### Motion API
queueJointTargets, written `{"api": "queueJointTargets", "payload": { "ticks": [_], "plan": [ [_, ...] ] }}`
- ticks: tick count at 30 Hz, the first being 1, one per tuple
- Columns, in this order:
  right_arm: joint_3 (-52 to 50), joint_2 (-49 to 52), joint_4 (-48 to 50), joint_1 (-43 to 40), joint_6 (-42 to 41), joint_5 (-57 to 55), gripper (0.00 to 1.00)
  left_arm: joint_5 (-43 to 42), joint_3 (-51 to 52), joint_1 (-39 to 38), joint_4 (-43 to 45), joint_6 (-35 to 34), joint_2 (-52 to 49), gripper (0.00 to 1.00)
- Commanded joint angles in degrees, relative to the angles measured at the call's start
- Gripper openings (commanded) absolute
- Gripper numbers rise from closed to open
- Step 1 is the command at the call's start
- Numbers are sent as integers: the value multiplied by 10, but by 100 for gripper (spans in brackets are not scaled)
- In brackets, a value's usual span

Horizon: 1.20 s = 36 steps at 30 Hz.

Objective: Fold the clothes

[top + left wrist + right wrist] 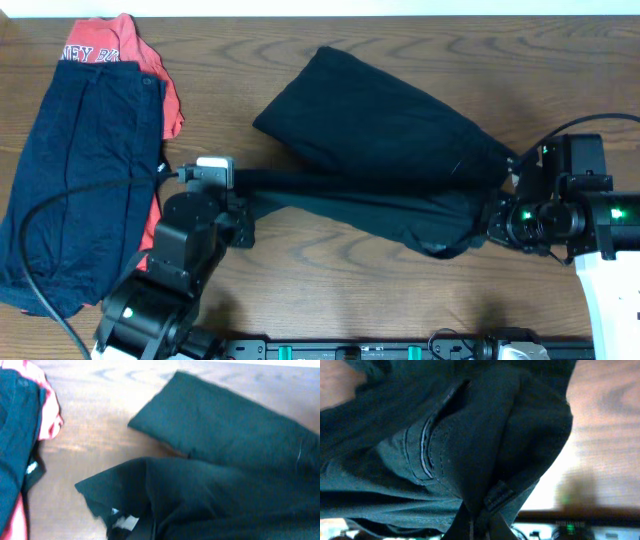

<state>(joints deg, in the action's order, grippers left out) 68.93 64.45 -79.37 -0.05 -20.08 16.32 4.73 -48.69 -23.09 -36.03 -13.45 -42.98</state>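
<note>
Left end effector (243,184) and right end effector (493,212) each pinch the black garment (380,130) stretched between them.

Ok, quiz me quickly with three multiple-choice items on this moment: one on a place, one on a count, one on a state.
1. Where do the navy shorts lie? A on the red tee; B at the right edge; C on the floor.
2. How many garments show? A two; B three; C four.
3. The black garment is: A folded flat; B lying free; C gripped by both hands.
1A, they overlap it at the left; 2B, navy, red, black; 3C, left hand and right hand pinch it taut.
</note>
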Motion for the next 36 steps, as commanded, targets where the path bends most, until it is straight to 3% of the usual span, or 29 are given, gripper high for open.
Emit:
{"api": "queueJointTargets", "payload": {
  "ticks": [1,7,14,19,36],
  "plan": [
    [7,16,24,-23,9,-135,1,94,-18,19,42,-16,-40,6],
    [7,77,71,-24,8,-155,1,94,-18,19,184,3,-195,6],
    [6,154,112,-51,9,-165,1,95,-18,19,412,34,-367,6],
    [7,200,158,-81,9,-161,1,95,-18,19,537,34,-423,6],
    [6,331,337,-108,4,-161,1,95,-18,19,819,33,-605,6]
  ]
}}
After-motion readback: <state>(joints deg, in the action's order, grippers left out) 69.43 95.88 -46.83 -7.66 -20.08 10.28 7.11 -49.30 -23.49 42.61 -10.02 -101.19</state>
